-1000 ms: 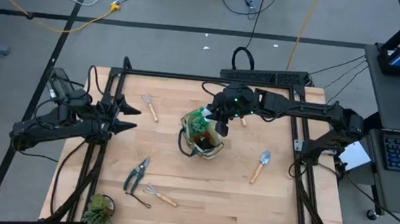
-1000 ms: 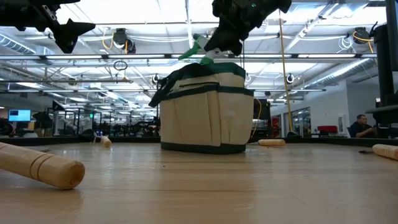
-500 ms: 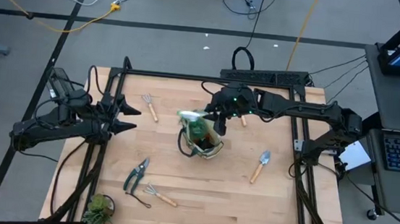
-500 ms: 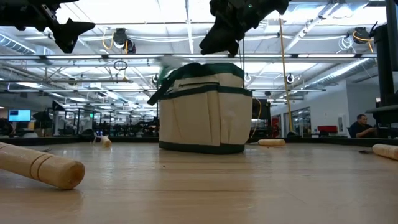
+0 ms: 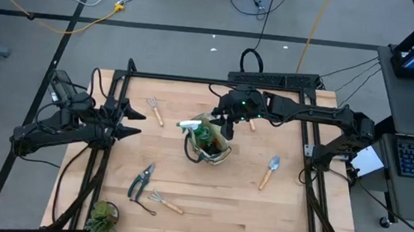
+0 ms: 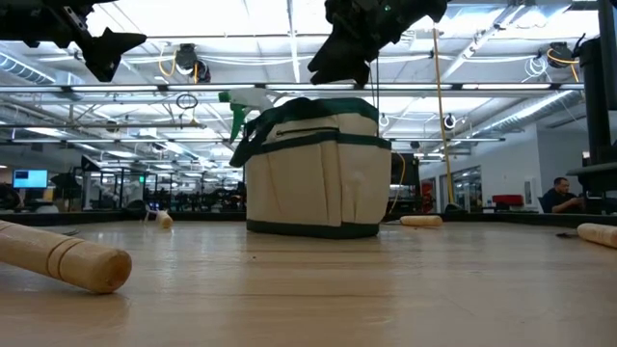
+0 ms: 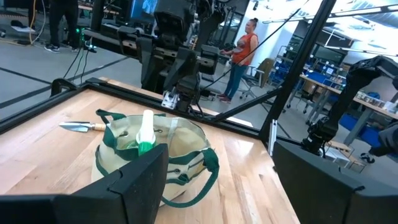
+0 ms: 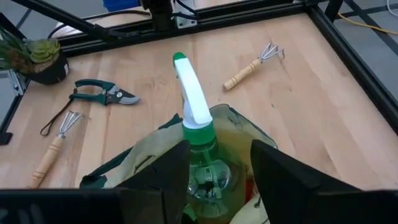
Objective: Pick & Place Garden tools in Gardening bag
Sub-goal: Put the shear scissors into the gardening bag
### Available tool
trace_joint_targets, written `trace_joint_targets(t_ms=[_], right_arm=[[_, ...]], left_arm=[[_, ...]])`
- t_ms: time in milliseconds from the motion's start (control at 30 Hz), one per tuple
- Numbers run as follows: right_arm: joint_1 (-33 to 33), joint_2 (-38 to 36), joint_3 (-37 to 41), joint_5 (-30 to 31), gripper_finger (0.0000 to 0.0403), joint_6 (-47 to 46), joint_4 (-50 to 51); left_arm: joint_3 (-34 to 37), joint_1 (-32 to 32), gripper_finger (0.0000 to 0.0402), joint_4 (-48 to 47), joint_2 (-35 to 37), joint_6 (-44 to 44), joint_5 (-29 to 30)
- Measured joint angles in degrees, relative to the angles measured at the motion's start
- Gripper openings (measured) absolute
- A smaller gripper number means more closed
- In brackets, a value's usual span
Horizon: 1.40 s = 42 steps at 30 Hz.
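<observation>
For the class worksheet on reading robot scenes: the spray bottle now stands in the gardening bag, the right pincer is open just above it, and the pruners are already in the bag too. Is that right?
One part is wrong: the pruners are not in the gardening bag; they lie on the table, as the high view shows. The spray bottle does stand in the bag, with the right pincer open just above it.

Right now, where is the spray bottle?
The spray bottle stands in the bag near the middle of the table in the high view, its white trigger sticking out over the bag's rim, with the right claw open just beside and above it.
</observation>
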<state>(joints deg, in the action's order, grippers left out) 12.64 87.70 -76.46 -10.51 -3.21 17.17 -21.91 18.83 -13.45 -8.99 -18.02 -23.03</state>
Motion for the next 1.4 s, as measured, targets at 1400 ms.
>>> trace_joint_targets(t_ms=[1400], right_arm=[[1.6, -22.8, 6.6, 18.0, 0.015, -2.9, 31.5]], left_arm=[[0.0, 0.0, 0.0296, 0.3, 0.0, -10.1, 1.0]])
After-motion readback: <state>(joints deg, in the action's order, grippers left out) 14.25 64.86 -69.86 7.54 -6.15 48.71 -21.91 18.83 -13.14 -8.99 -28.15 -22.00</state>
